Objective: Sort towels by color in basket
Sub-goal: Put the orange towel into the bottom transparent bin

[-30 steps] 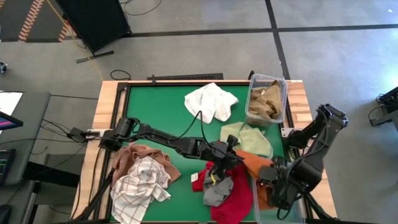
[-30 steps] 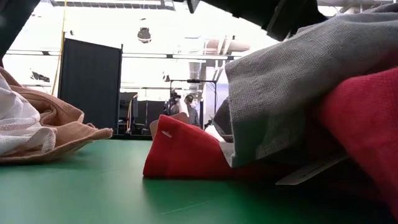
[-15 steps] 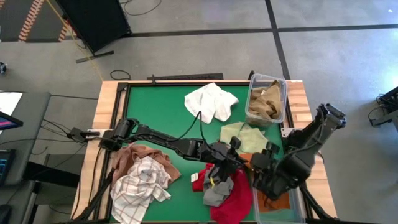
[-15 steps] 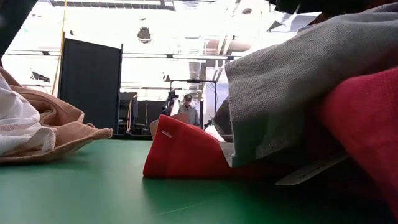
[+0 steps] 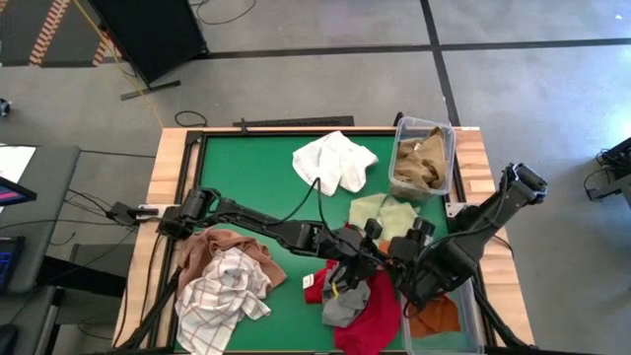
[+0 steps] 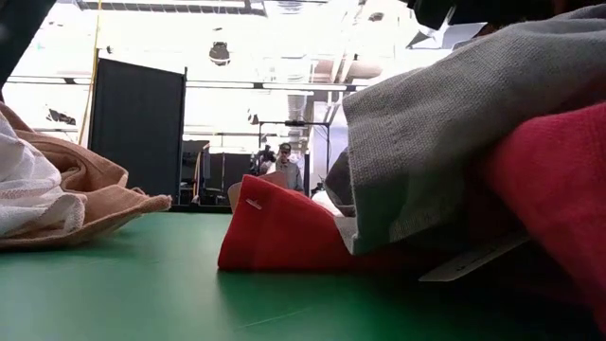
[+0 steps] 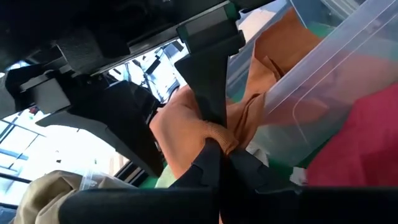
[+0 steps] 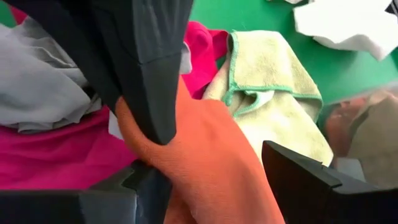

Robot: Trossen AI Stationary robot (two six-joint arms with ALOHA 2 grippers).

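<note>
My left gripper [image 7: 217,152] reaches across the table and is shut on an orange towel [image 5: 434,318], above the rim of the clear bin [image 5: 471,330] at the near right. My right gripper [image 8: 205,162] is open close beside it. One of its fingers [image 8: 298,174] stands on either side of the orange cloth [image 8: 211,155]. Under both grippers a grey towel [image 5: 345,302] lies on a red towel [image 5: 373,320]. A pale green towel [image 5: 391,219] lies flat just beyond them. My left gripper pinches a bunched fold of the orange towel [image 7: 219,132] between its two fingers, coming nearly level from the table's left. The cloth is raised at the hold and runs down over the bin's rim, its other end lying in the bin. Whether my right gripper touches the orange towel I cannot tell.
A white towel [image 5: 335,161] lies at the far middle. A second clear bin [image 5: 422,163] at the far right holds tan cloth. At the near left a checked white towel [image 5: 222,291] lies on a tan-pink one [image 5: 229,247]. A person stands in the room beyond.
My right gripper has moved from over the near-right bin toward the table's left, up to my left gripper, tipping as it went and staying open. The orange cloth in the bin, covered by it before, now shows.
</note>
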